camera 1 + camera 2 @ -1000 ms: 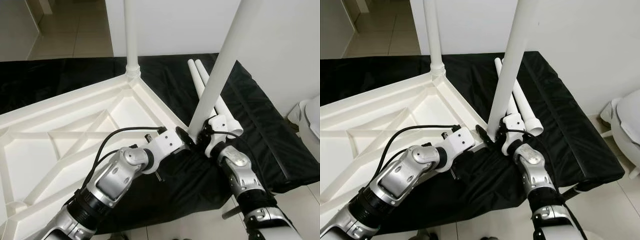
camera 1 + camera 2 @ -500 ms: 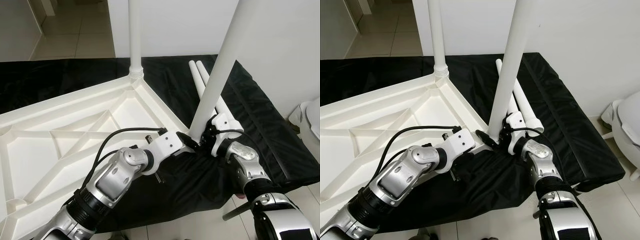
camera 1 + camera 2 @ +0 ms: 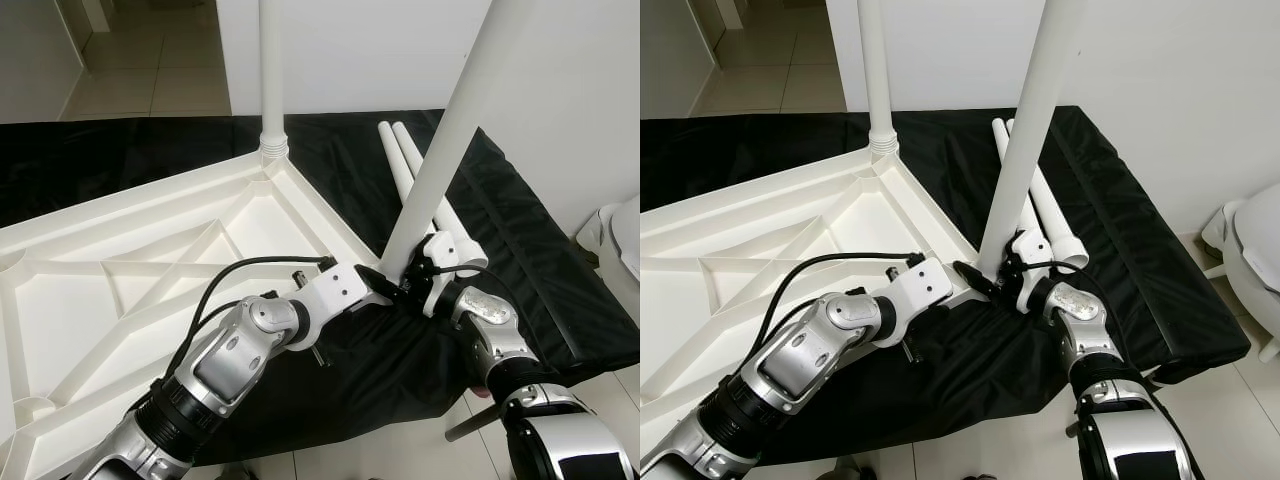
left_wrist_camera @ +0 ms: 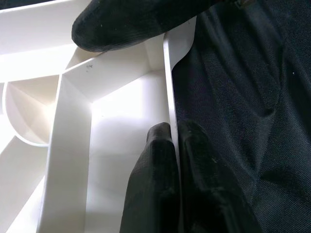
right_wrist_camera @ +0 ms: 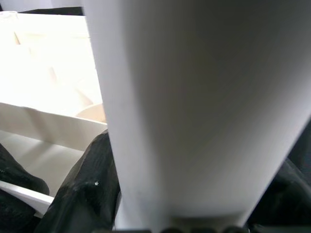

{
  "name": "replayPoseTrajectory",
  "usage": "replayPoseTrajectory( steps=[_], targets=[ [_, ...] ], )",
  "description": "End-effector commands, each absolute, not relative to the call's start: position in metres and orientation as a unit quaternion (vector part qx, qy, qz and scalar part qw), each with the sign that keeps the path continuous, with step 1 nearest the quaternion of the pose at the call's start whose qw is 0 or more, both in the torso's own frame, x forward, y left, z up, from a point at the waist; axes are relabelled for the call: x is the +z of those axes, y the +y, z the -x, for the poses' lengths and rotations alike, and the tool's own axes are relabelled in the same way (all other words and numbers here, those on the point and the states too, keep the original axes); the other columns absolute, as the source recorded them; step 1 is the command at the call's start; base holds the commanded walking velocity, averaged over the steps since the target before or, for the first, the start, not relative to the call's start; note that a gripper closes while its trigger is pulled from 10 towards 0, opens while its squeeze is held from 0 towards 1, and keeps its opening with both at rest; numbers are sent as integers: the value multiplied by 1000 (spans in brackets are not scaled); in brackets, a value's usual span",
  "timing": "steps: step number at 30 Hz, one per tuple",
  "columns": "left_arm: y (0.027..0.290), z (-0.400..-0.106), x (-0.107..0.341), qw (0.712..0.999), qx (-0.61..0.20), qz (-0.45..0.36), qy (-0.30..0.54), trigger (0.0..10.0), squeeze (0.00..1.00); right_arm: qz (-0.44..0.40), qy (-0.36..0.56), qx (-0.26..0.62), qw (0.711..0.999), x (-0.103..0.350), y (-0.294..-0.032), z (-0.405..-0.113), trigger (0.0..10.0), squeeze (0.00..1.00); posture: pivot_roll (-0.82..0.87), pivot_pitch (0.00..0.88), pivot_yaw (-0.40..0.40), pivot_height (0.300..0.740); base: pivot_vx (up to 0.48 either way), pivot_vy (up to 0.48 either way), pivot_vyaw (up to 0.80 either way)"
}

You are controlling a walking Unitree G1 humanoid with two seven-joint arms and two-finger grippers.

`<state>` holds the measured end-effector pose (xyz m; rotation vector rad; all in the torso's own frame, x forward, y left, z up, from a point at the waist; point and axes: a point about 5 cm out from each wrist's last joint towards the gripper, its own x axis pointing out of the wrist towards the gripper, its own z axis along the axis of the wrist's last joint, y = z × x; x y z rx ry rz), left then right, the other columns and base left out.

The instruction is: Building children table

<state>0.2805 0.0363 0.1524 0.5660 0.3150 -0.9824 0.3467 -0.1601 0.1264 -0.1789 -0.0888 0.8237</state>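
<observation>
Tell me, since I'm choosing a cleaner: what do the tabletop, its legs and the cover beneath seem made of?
Tabletop: likely moulded white plastic, semi-gloss, judging by its ribbed underside. Held leg: smooth white tube, probably plastic too. Black cover: woven fabric with a slight sheen, seemingly synthetic; it creases and shows weave in the left wrist view.

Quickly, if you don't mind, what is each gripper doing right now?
Left gripper: shut on the tabletop rim.
Right gripper: shut on the table leg, near its lower end.

The white plastic tabletop (image 3: 130,290) lies upside down on black cloth, ribbed underside up. One white leg (image 3: 271,70) stands upright in its far corner; another leg (image 3: 440,160) leans tilted at the near corner. Two spare legs (image 3: 410,170) lie side by side just beyond.
</observation>
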Motion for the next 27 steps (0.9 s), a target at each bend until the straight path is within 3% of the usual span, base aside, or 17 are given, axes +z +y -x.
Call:
replayPoseTrajectory(
  steps=[1, 6, 10, 17, 27],
  targets=[
    [33, -278, 167, 826, -481, -271, 111, 10000, 0, 74, -5, 316, 946, 113, -186, -346, 0, 0, -8, 88, 1, 740, 0, 0, 0],
    [33, -277, 167, 826, -482, -270, 111, 10000, 0, 73, -2, 273, 959, 110, -187, -347, 0, 0, -9, 92, -1, 740, 0, 0, 0],
    [33, -277, 166, 827, -481, -269, 112, 10000, 0, 31, -4, 179, 983, 107, -184, -350, 0, 0, -12, 100, -4, 740, 0, 0, 0],
    [33, -276, 166, 827, -481, -268, 114, 10000, 0, 13, -19, 128, 991, 108, -177, -348, 0, 0, -11, 103, -4, 740, 0, 0, 0],
    [33, -275, 165, 826, -482, -267, 115, 10000, 0, 3, -37, -14, 999, 112, -157, -342, 0, 0, -9, 109, -7, 740, 0, 0, 0]
  ],
)
